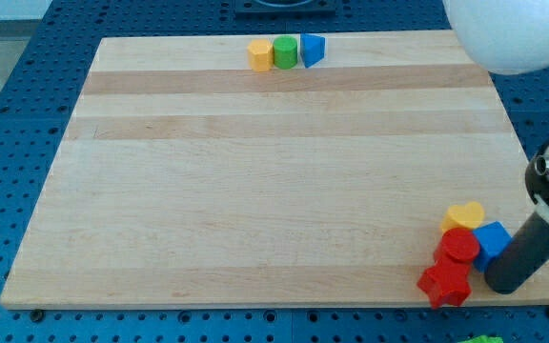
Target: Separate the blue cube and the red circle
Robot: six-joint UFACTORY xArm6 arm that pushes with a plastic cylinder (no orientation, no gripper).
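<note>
My tip (499, 285) touches the blue cube (491, 240) beside the red circle (460, 246).

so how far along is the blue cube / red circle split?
Nothing looks done: the blue cube touches the red circle in the cluster at the view's bottom right, with the yellow heart and red star. In hand: my tip sits just below the cube, right of the star. Left: pushing the two apart.
</note>
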